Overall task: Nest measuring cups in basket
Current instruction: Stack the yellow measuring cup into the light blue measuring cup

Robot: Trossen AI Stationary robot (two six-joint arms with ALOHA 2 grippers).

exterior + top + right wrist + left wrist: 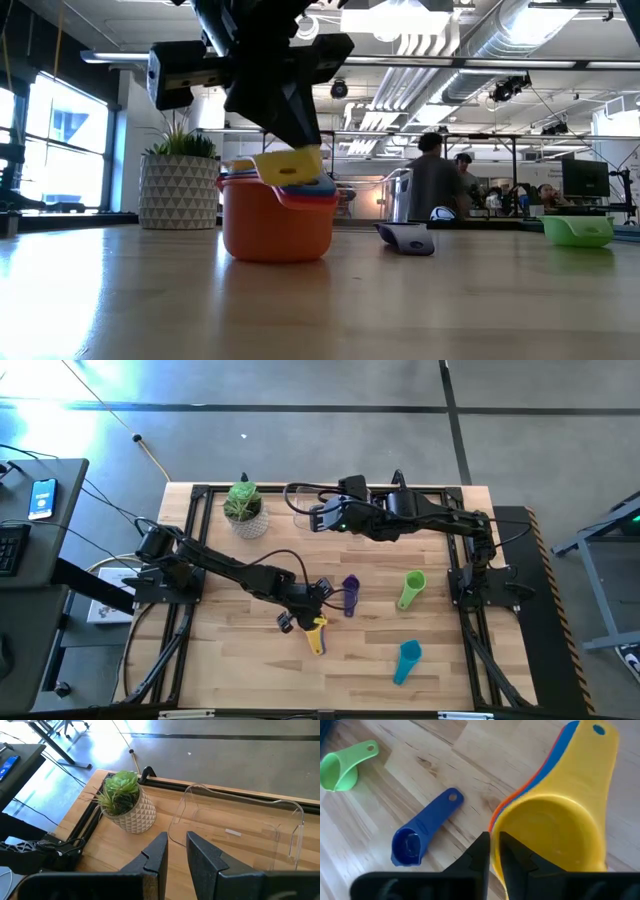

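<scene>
A nested stack of cups stands on the table near its middle: orange (277, 228) at the bottom, then red, blue, and the yellow cup (290, 165) tilted on top. My left gripper (494, 852) is above the stack, shut on the yellow cup (316, 637). The purple cup (350, 595), the green cup (411, 588) and the teal cup (406, 660) lie apart on the wood. My right gripper (176, 847) is nearly shut and hovers at the far side beside the clear basket (235, 830), touching nothing. My left gripper pinches the yellow cup's bowl wall at the rim (501, 827), on the side away from the handle, with one finger (517, 857) inside the bowl and one outside. The fingers come from above, slanting down. The cup sits tilted in the blue cup, its handle (592, 750) lying over the handles below.
A green plant in a white pot (244, 510) stands at the far left, next to the basket (305, 500). Black frame rails run along the table's left, right and far edges. Bare wood lies along the near edge. People show in the room behind.
</scene>
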